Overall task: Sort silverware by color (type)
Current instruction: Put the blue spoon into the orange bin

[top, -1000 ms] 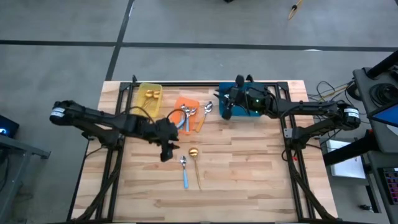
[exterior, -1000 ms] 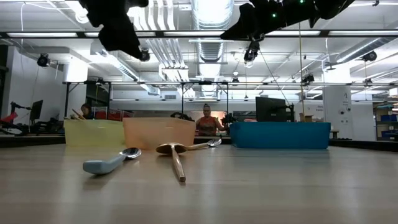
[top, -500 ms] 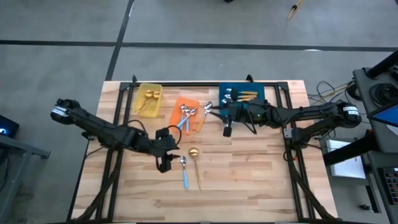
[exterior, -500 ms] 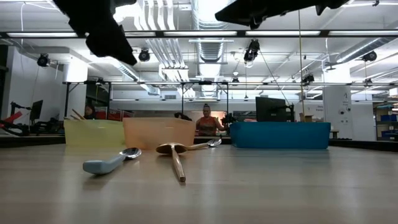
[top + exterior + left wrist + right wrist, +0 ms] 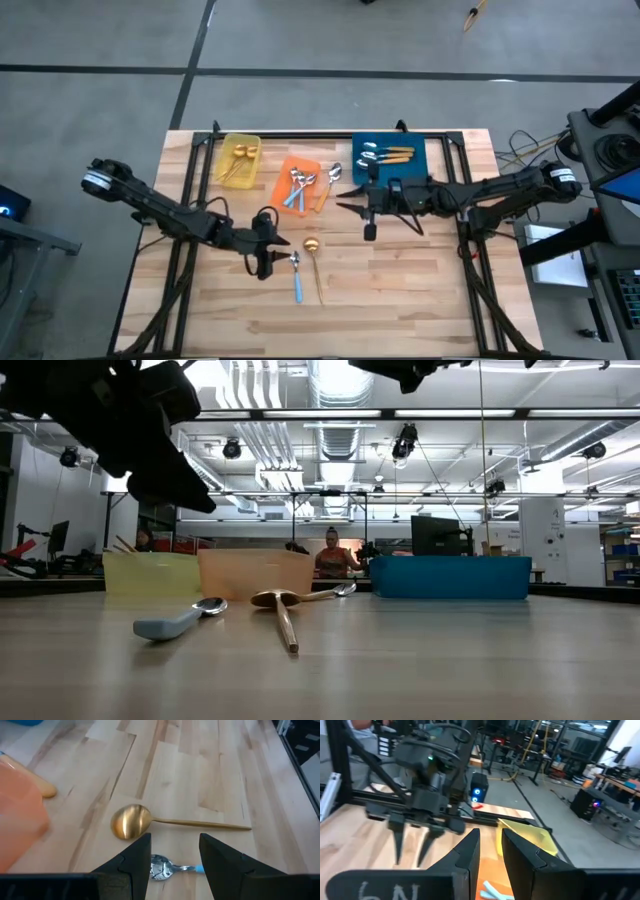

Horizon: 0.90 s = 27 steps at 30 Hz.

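Note:
A spoon with a silver bowl and a light-blue handle (image 5: pixel 297 276) and a thin all-gold spoon (image 5: pixel 313 258) lie flat on the wooden table, left of its middle. My left gripper (image 5: pixel 280 250) hangs partly open above the table beside them. In its wrist view the blue-handled spoon's bowl (image 5: pixel 161 869) shows between the two fingers, untouched, and the gold spoon's bowl (image 5: pixel 131 821) lies just beyond. My right gripper (image 5: pixel 346 206) hovers level over the table's middle, near the blue bin (image 5: pixel 388 170). Its fingers stand a little apart with nothing between them (image 5: pixel 490 847).
Three bins stand in a row at the far edge: yellow (image 5: pixel 238 160) with gold spoons, orange (image 5: pixel 300 182) with blue-handled spoons, blue with orange-handled ones. Another orange-handled spoon (image 5: pixel 330 183) lies beside the orange bin. The near half of the table is bare wood but for the one blue-handled spoon and the gold spoon lying there.
My left gripper has sunk toward the table and shifted a little toward the near edge, closing on the blue-handled spoon while staying partly open. My right gripper has swung level from over the blue bin toward the table's middle and near side. The spoons have not moved.

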Each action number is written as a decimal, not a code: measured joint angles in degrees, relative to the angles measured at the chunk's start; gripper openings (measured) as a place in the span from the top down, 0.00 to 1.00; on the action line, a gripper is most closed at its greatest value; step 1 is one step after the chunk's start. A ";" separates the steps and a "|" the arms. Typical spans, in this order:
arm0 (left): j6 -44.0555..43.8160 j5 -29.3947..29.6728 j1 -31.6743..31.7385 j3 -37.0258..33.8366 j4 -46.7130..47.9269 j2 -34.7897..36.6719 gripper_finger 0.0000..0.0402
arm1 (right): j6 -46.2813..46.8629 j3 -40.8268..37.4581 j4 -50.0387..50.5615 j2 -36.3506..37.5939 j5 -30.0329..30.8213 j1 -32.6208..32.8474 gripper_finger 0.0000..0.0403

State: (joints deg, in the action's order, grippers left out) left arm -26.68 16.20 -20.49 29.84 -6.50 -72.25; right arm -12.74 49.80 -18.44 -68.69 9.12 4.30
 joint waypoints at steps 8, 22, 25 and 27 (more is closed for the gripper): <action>-1.40 2.96 -0.75 -3.25 -3.64 0.00 0.63 | -0.47 0.00 -0.28 0.00 -0.01 2.13 0.82; 0.63 4.92 -1.86 -0.97 -7.03 -9.76 0.67 | -1.73 0.00 -0.31 0.00 0.05 2.07 0.82; 0.67 4.92 -1.86 -0.55 -7.51 -12.48 0.66 | -1.79 0.00 -0.29 0.00 0.05 2.07 0.82; 0.67 4.92 -1.86 -0.44 -7.65 -14.03 0.66 | -1.79 0.00 -0.28 0.00 0.05 2.07 0.82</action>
State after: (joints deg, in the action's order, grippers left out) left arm -26.00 21.12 -22.35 29.40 -14.15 -86.28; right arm -14.52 49.80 -18.72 -68.69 9.17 6.37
